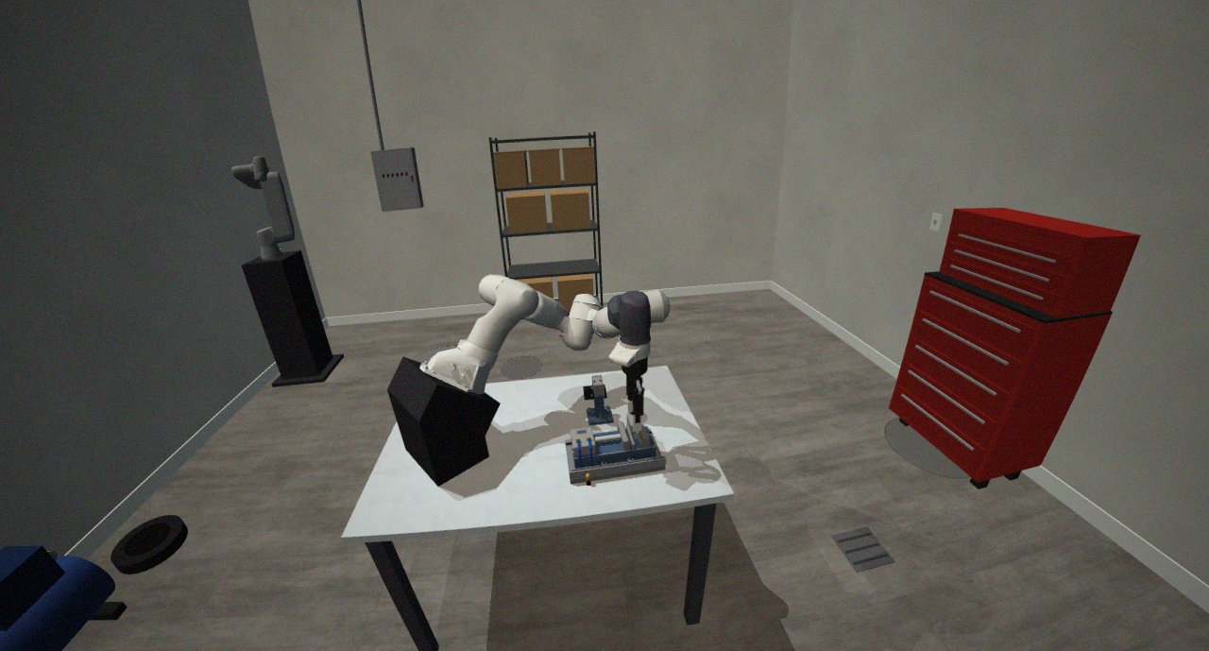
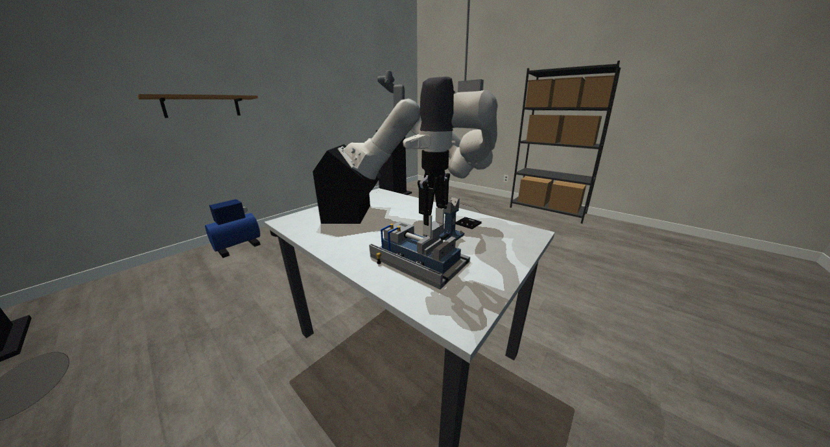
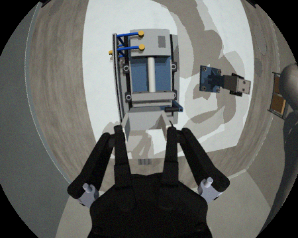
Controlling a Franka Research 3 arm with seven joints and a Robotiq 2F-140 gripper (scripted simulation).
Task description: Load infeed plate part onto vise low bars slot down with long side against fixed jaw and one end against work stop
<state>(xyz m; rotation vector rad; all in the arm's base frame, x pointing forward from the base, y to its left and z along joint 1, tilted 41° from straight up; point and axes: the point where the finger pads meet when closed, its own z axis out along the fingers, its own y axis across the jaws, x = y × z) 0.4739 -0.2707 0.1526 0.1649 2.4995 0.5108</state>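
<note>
Hand (image 1: 638, 425) (image 2: 433, 222) (image 3: 145, 117) grips part (image 3: 145, 119) at vise (image 1: 615, 456) (image 2: 421, 255) (image 3: 139, 79); grey patch (image 3: 161, 41) unreadable.

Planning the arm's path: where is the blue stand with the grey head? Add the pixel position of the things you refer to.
The blue stand (image 1: 598, 406) (image 2: 450, 224) (image 3: 206, 73) is on the white table (image 1: 473, 504) (image 2: 348, 258) (image 3: 99, 82), right of the blue-and-grey vise (image 1: 621, 453) (image 2: 449, 261) (image 3: 140, 76) in the wrist view, behind it in the top view.

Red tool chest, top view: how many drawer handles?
8: three handles on the upper box, five handles on the lower cabinet. None looks hidden on that face.
</note>
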